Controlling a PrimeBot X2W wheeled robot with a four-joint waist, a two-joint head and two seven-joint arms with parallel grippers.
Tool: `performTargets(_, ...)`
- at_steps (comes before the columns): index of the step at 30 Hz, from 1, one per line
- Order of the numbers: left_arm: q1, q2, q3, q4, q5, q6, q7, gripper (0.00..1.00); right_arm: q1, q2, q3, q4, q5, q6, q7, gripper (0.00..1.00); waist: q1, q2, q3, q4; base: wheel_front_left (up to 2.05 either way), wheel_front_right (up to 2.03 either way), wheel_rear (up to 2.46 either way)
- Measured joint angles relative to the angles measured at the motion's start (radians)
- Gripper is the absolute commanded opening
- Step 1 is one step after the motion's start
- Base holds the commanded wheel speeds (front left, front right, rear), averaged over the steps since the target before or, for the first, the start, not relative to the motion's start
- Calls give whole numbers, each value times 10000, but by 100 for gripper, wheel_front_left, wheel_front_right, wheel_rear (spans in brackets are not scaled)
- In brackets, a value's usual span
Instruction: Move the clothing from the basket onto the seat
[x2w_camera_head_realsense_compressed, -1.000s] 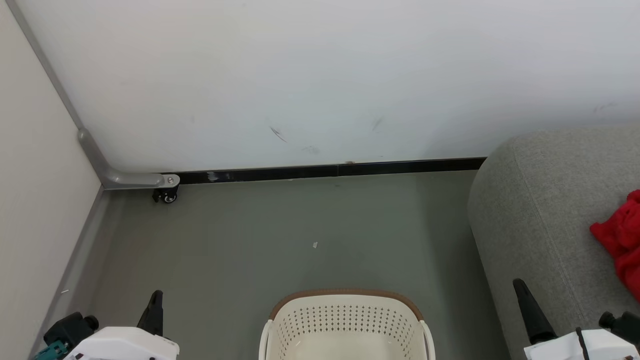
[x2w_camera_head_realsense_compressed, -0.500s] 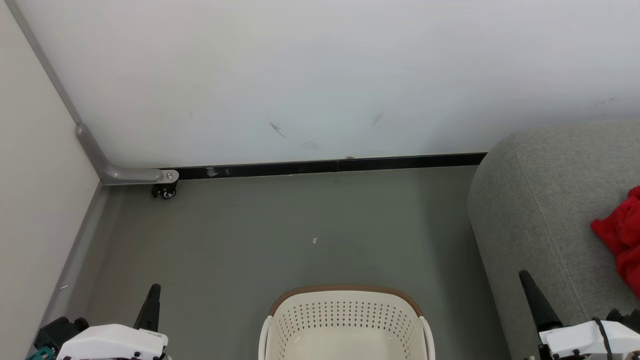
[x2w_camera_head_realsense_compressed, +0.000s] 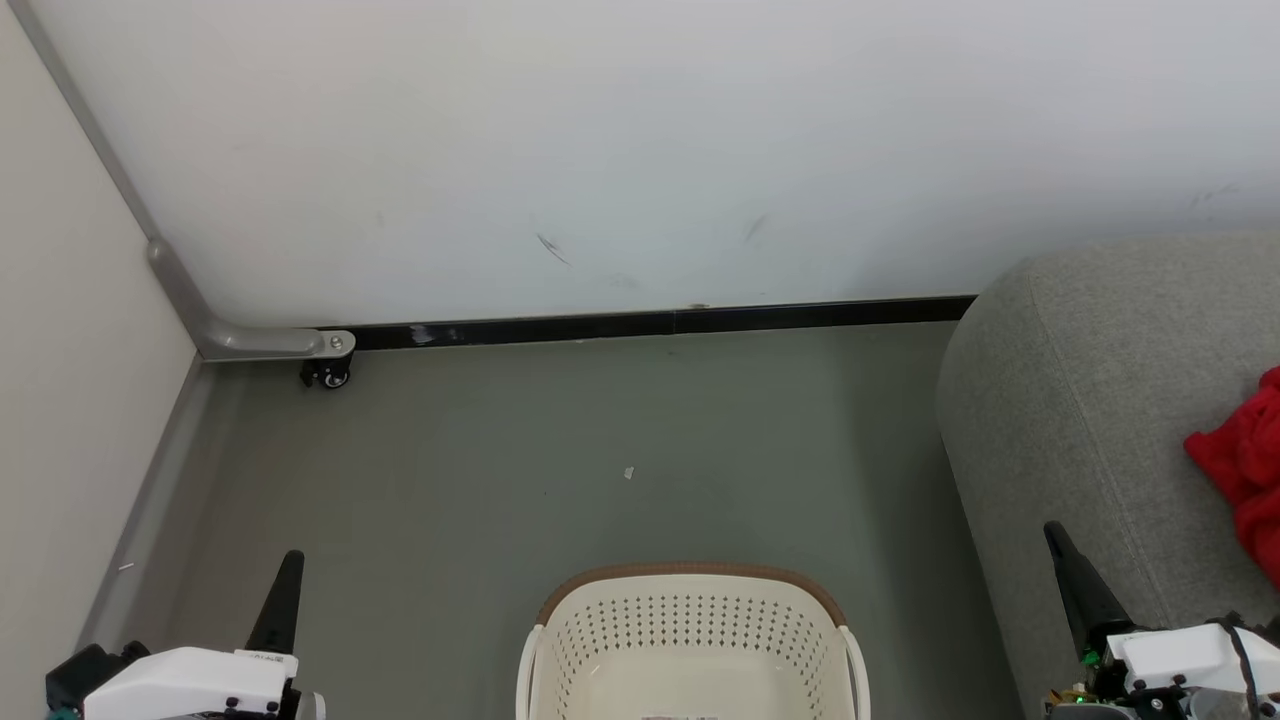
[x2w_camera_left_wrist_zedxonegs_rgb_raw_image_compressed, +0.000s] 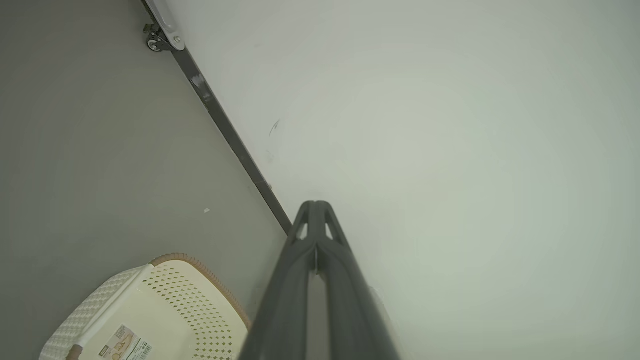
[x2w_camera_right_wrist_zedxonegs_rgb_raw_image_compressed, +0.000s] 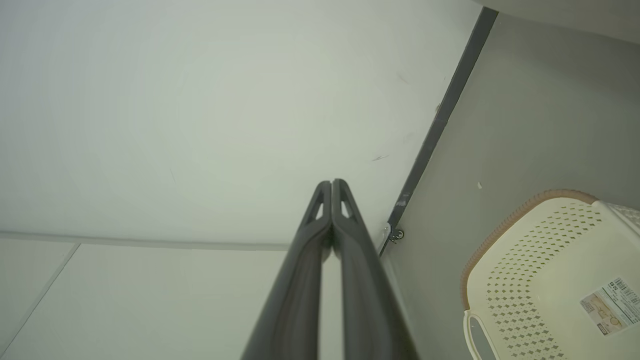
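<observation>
The cream basket (x2w_camera_head_realsense_compressed: 690, 630) with a brown rim stands on the floor at the bottom middle; the part of its inside that I see holds no fabric, just a paper label on the bottom (x2w_camera_right_wrist_zedxonegs_rgb_raw_image_compressed: 607, 305). Red clothing (x2w_camera_head_realsense_compressed: 1245, 465) lies on the grey seat (x2w_camera_head_realsense_compressed: 1080, 400) at the right edge. My left gripper (x2w_camera_head_realsense_compressed: 285, 570) is shut at the lower left, well left of the basket. At the lower right my right gripper (x2w_camera_head_realsense_compressed: 1055, 540) is shut too, in front of the seat's side. In both wrist views the fingertips meet with nothing between them (x2w_camera_left_wrist_zedxonegs_rgb_raw_image_compressed: 315, 207) (x2w_camera_right_wrist_zedxonegs_rgb_raw_image_compressed: 331, 186).
A white wall with a black skirting (x2w_camera_head_realsense_compressed: 650, 322) runs across ahead. A grey metal leg with a small castor (x2w_camera_head_realsense_compressed: 325, 372) sits at the left corner beside a cream panel (x2w_camera_head_realsense_compressed: 60, 420). A small white scrap (x2w_camera_head_realsense_compressed: 628, 473) lies on the grey floor.
The head view has shifted, so the wall, floor and seat sit a little higher and more of the basket shows. Both grippers stay shut; the left sits a little higher in the view.
</observation>
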Motion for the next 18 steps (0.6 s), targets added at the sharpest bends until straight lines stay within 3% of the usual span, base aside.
performTargets(18, 0, -224, 708, -196, -1889, -579, 514, 0, -409, -142, -54, 272, 2477, -2, 418, 0, -2, 0, 121, -8, 0, 0, 0)
